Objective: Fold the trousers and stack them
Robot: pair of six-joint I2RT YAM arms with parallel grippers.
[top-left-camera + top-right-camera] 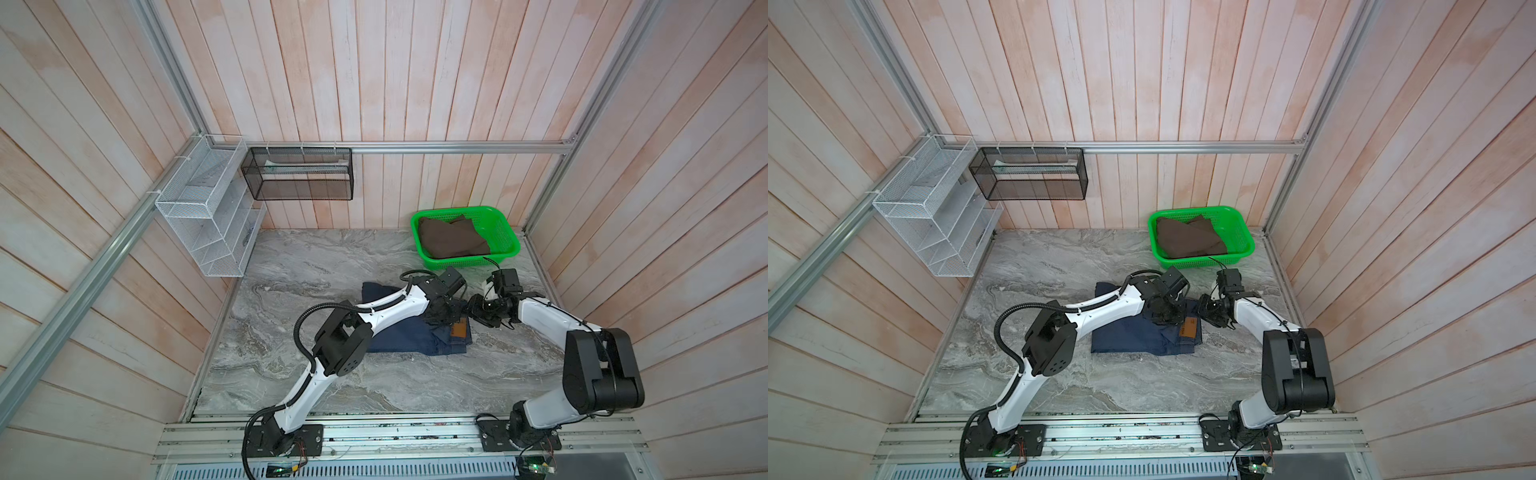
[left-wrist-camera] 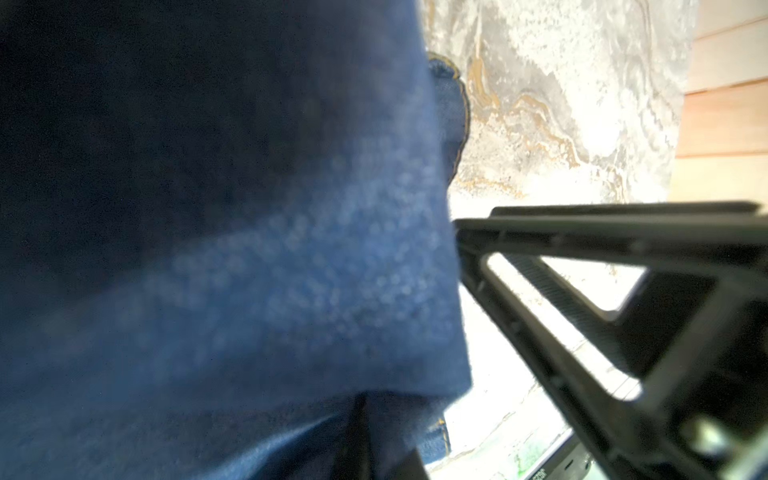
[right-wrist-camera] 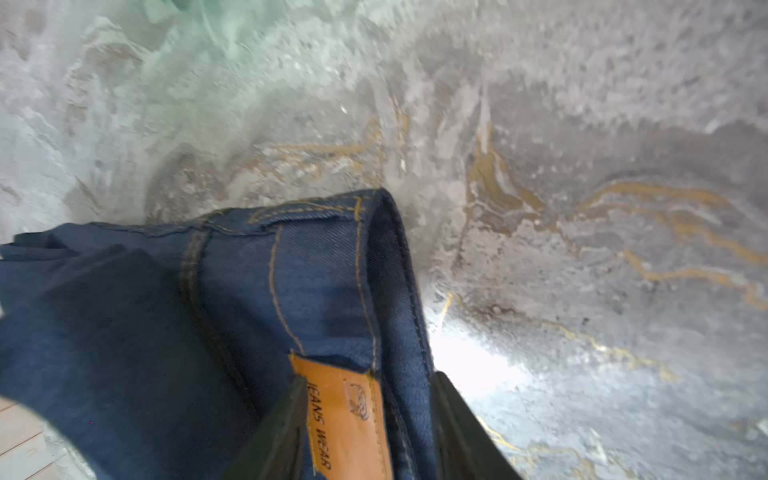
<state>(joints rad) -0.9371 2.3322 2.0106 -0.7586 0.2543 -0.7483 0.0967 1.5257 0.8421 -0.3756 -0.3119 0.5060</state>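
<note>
One pair of dark navy denim trousers lies, apparently folded compact, mid-way across the grey marbled worktop; stacking remains. Right jaws straddle the tan-patched waistband, left jaws are partly cloth-masked; the right are still open, the left nearly shut.

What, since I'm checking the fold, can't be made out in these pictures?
- Left gripper jaws: both top views, its own wrist covers them.
- Jeans middle: both top views, left arm crosses it.
- Patch lower end: right wrist view, bottom edge cuts it.
- Basket bottom: brown cloth covers it.
</note>
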